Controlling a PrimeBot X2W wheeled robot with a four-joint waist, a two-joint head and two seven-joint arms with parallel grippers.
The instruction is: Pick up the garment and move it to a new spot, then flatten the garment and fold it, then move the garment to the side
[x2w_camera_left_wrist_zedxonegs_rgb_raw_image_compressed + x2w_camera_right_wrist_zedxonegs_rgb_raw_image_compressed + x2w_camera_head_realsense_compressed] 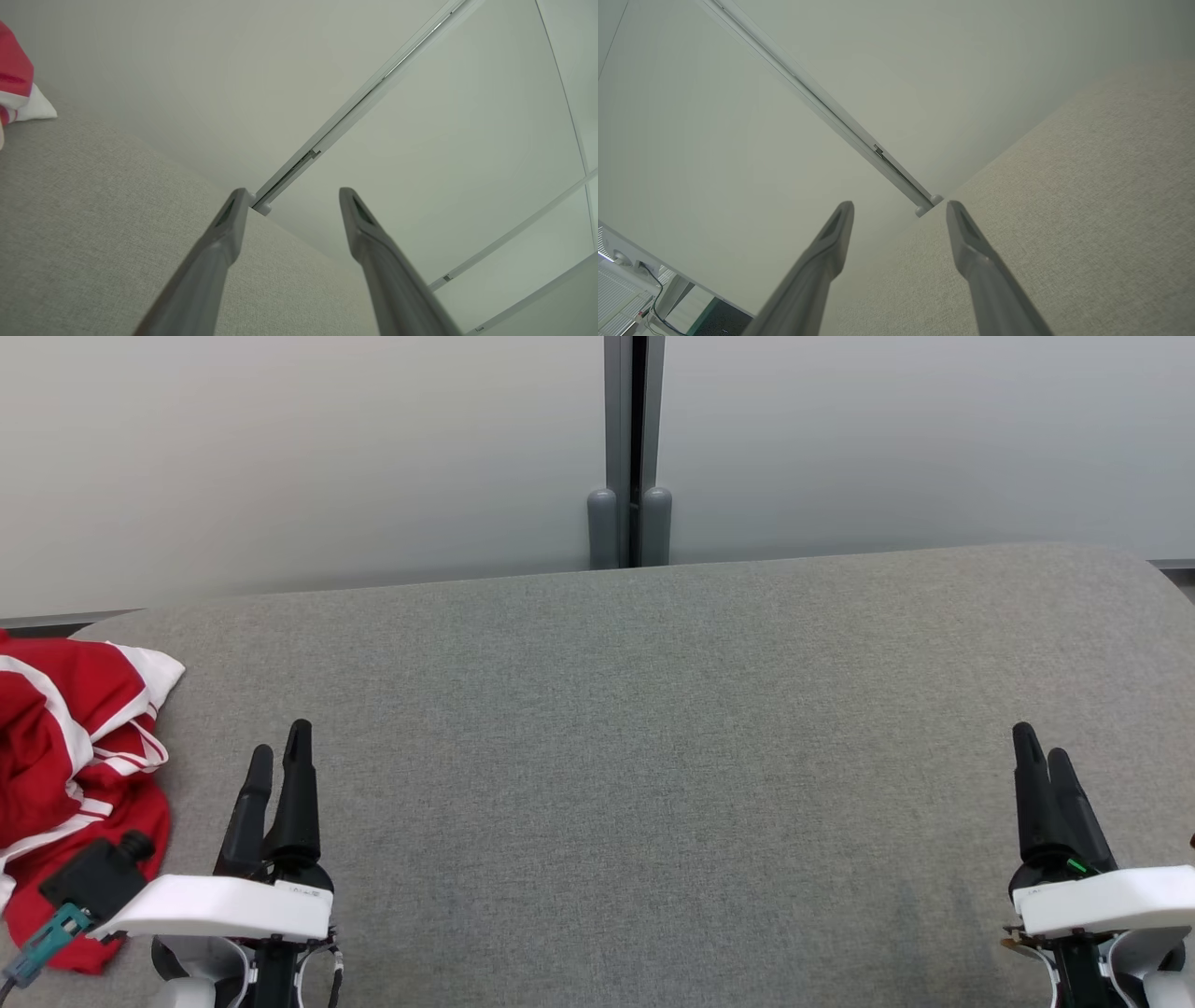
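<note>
A crumpled red garment with white stripes lies at the far left edge of the grey fabric table; a corner of the garment peeks in at the upper left of the left wrist view. My left gripper hovers at the lower left, just right of the garment and apart from it, open with nothing between its fingers. At the lower right my right gripper stands open and empty over bare table. The wrist views show the left gripper and the right gripper with fingers spread wide.
A pale wall with a grey vertical divider post runs behind the table's far edge. The table's right corner is rounded. Beyond the table, the right wrist view shows floor and cables at its lower left.
</note>
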